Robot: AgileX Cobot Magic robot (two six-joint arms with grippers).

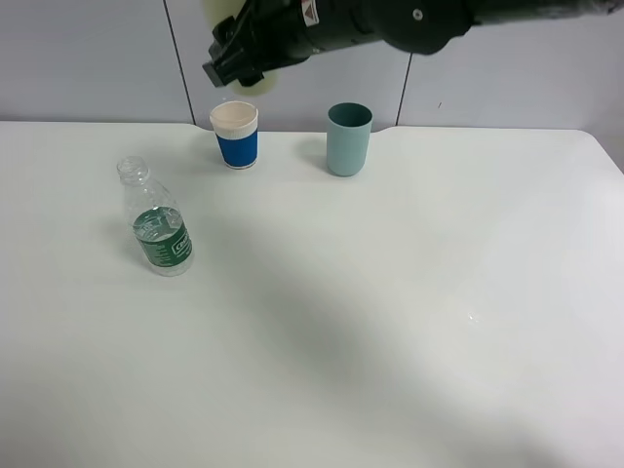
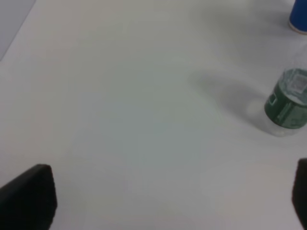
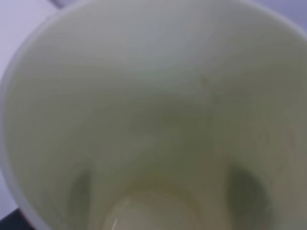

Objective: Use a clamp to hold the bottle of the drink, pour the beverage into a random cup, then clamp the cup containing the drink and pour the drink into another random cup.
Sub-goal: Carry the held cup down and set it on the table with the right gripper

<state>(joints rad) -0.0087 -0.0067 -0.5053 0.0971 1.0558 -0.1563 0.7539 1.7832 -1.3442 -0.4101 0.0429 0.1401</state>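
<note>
My right gripper (image 1: pixel 237 66) hangs high at the back of the table, shut on the pale yellow-green cup (image 1: pixel 261 86). The cup is tipped just above the blue-banded white paper cup (image 1: pixel 236 136). Its pale inside (image 3: pixel 153 115) fills the right wrist view; whether beverage is in it I cannot tell. The teal cup (image 1: pixel 348 139) stands upright to the right of the paper cup. The capless bottle (image 1: pixel 156 219) stands upright at the left with clear liquid low inside. My left gripper (image 2: pixel 165 201) is open over bare table, the bottle (image 2: pixel 288 105) ahead of one finger.
The white table (image 1: pixel 390 322) spans the whole exterior view, with a grey panelled wall behind it. The black right arm (image 1: pixel 409 24) reaches across the top of the exterior view. The paper cup's blue band (image 2: pixel 300 17) shows at a corner of the left wrist view.
</note>
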